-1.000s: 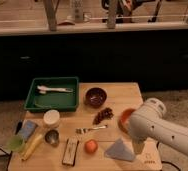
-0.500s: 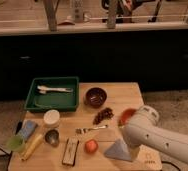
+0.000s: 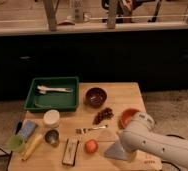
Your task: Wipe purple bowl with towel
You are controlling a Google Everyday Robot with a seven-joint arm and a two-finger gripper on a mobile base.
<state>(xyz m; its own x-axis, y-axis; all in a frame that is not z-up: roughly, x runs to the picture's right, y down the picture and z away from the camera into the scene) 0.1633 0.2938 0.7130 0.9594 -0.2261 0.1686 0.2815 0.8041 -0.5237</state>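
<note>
After gripping the towel [image 3: 113,150] near its middle, where it lies at the 5 o'clock corner of the table [image 3: 123,95] beneath the gripper [image 3: 127,149] (clamp state we cannot tell), we should lift it clear of the front edge, then carry it toward 11 o'clock, between grapes [image 3: 103,116] and orange-red bowl [image 3: 126,115], to the purple bowl [image 3: 95,96].

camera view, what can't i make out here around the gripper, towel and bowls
All in the camera view:
- gripper: low at the towel's right edge, mostly covered by the white arm; contact with the towel unclear.
- towel: right part hidden by the arm.
- orange-red bowl: lower right hidden behind the arm.
- purple bowl: inside too dark to judge.
- green tray: pale items inside too small to identify.
</note>
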